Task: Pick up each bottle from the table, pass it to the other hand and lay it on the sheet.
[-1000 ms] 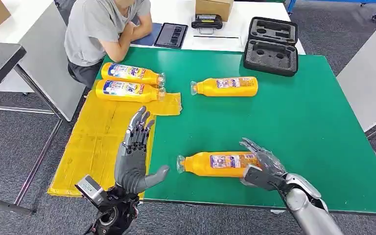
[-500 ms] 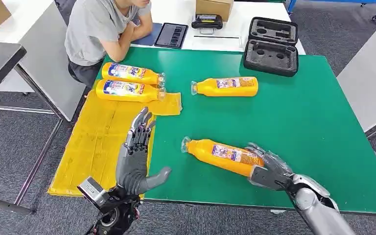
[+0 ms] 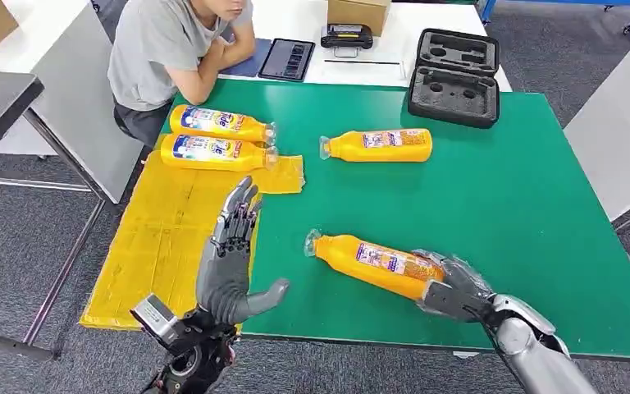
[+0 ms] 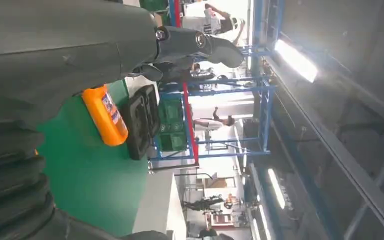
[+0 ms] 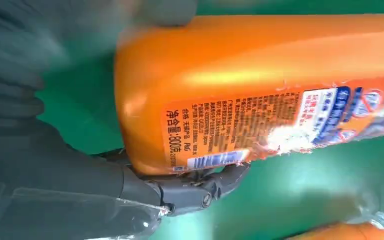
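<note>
The right hand (image 3: pixel 456 287) has its dark fingers (image 5: pixel 200 190) wrapped around the base end of the near bottle (image 3: pixel 373 263), gripping it; the bottle is tilted, its clear-capped neck pointing toward the left hand, though whether its body or neck end is clear of the green table (image 3: pixel 500 205) I cannot tell. The left hand (image 3: pixel 230 258) stands upright at the table's near left edge, fingers straight and apart, thumb spread toward the bottle, holding nothing; it looks ready to receive.

Two bottles on the sheet (image 3: pixel 213 139) already lie side by side at the far end of the yellow sheet (image 3: pixel 164 238); by my judgement those are done. The held bottle is at the pick-up stage, with the hand-over and the laying down yet to come; a far bottle (image 3: pixel 377 145) lies untouched on the table, well apart from both hands.

The bottles are smooth, glossy orange plastic, flattish and rounded at the shoulders, with printed paper labels and transparent caps, so probably slippery; the sheet is wrinkled and matte, like creased paper or thin plastic; the table covering looks like flat felt.
</note>
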Available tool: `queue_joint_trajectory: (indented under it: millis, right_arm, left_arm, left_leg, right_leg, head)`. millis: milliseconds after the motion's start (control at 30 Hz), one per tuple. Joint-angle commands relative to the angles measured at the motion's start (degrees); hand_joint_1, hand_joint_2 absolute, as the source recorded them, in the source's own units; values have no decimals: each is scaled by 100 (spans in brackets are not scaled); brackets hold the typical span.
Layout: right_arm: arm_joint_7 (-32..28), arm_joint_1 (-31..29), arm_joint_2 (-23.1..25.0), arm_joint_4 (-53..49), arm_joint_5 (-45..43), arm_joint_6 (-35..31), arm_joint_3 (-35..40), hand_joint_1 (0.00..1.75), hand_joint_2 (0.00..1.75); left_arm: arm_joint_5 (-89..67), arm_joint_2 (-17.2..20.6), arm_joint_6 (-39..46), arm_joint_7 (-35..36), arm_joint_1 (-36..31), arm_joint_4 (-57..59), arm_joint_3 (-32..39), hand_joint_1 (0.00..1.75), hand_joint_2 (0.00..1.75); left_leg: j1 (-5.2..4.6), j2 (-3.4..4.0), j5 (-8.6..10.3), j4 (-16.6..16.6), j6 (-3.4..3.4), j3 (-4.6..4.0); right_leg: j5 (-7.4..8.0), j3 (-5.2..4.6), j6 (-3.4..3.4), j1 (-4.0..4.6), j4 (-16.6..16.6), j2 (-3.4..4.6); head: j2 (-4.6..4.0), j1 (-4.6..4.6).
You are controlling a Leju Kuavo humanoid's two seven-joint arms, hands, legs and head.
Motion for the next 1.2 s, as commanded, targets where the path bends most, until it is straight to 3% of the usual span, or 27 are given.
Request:
queue_joint_trajectory:
  millis: [33, 233, 367, 600, 800, 967, 1100, 1167, 1200]
  right_arm:
    - [-38, 2, 128, 23, -36, -17, -52, 175, 175]
    - [-615, 137, 445, -255, -546, -88, -347, 175, 175]
    - [-851, 239, 696, -555, -902, -236, -689, 175, 175]
    - [-874, 315, 823, -679, -1123, -255, -889, 175, 175]
    - [-967, 638, 1022, -790, -1203, -314, -1109, 175, 175]
    - [-1047, 674, 1125, -801, -1335, -346, -1204, 175, 175]
    - [-1131, 909, 1430, -1068, -1458, -423, -1312, 175, 175]
    - [-1141, 1010, 1483, -1264, -1448, -425, -1270, 175, 175]
    - [-1128, 1062, 1453, -1419, -1242, -547, -1166, 175, 175]
  left_arm:
    - [-1, 125, -14, 17, -229, 346, -137, 0, 175]
    - [6, 115, -6, 17, -261, 369, -148, 0, 175]
    - [-96, 112, 560, 17, -281, 202, -216, 0, 175]
    - [-101, 118, 957, 17, -288, 76, -252, 0, 175]
    - [-631, 501, 2444, 17, -735, 603, -1174, 0, 175]
    - [-392, 508, 2456, 17, -692, 452, -1107, 0, 175]
    - [20, 301, 1999, 17, -420, 114, -545, 0, 175]
    - [-177, 282, 2112, 17, -426, 201, -560, 0, 175]
    - [-420, 416, 2550, 17, -593, 355, -897, 0, 175]
  left_leg:
    - [8, 5, -13, -5, -13, 37]
    - [8, 6, -10, -5, -12, 29]
    - [6, 8, -8, -5, -11, 21]
    - [7, 5, -11, -3, -11, 29]
    - [8, -10, -9, -9, -13, 34]
    - [6, 3, -8, -8, -11, 25]
    - [13, 10, -20, -6, -19, 47]
    - [9, 9, -12, -4, -13, 24]
    - [12, 9, -20, -5, -18, 43]
  right_leg:
    - [-10, 37, -14, 8, -8, 5]
    - [-7, 28, -13, 8, -7, 6]
    - [-5, 19, -12, 7, -5, 10]
    - [-9, 29, -13, 8, -5, 5]
    - [-12, 38, -15, 8, -9, -9]
    - [-6, 25, -13, 7, -8, 4]
    - [-15, 46, -20, 14, -8, 11]
    - [-8, 23, -13, 9, -4, 10]
    - [-16, 42, -19, 13, -6, 10]
  head:
    - [0, -2]
    - [0, 0]
    - [0, -2]
    - [0, -2]
    - [0, 0]
    - [0, -2]
    - [0, -2]
    - [0, -2]
    - [0, -2]
